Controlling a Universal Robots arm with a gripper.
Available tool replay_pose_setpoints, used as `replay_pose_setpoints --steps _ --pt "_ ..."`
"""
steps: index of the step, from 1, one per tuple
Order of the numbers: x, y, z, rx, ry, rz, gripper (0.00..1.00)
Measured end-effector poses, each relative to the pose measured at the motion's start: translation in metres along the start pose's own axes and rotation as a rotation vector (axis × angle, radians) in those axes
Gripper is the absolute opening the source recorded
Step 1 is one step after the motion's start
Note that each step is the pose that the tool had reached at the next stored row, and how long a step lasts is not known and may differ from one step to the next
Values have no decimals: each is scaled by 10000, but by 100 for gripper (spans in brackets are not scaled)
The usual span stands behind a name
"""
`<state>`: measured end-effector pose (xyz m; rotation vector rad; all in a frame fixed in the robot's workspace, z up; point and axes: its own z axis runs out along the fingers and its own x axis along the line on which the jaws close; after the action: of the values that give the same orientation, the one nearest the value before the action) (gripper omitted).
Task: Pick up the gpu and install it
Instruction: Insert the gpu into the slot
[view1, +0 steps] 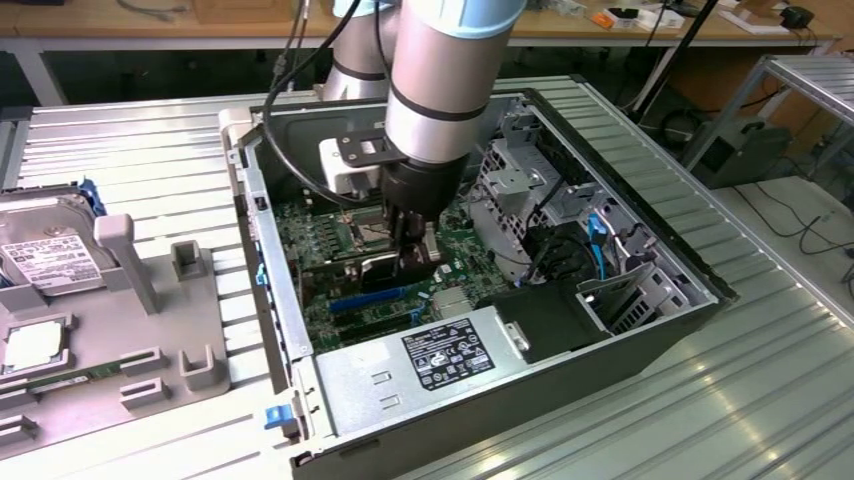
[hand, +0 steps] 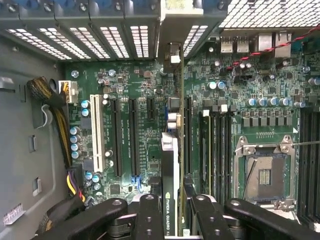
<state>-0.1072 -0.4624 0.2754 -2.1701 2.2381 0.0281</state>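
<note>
The gpu is a slim black card with a green label, seen edge-on in the wrist view. My gripper is shut on it, its black fingers pressing on either side. The card's silver bracket reaches the slotted rear wall of the case. In the exterior view my gripper is down inside the open computer case, holding the gpu upright just above the green motherboard. The card runs parallel to the black expansion slots. I cannot tell whether it touches a slot.
A white slot and a yellow-black cable bundle lie to one side of the card, memory slots and the CPU socket to the other. A drive cage, blue cables and the power supply crowd the case. A hard drive sits at the exterior view's left.
</note>
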Motion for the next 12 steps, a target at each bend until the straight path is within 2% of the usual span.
replay_pose_setpoints --steps 2,3,4,6,9,12 --pt "0 -14 4 -49 47 57 27" --pt "0 -15 4 -52 65 60 27" --pt "9 -40 6 -78 66 59 27" --pt "13 -39 11 -78 76 61 27" --pt "17 -38 25 -77 121 61 27" --pt "19 39 29 -76 122 76 27"
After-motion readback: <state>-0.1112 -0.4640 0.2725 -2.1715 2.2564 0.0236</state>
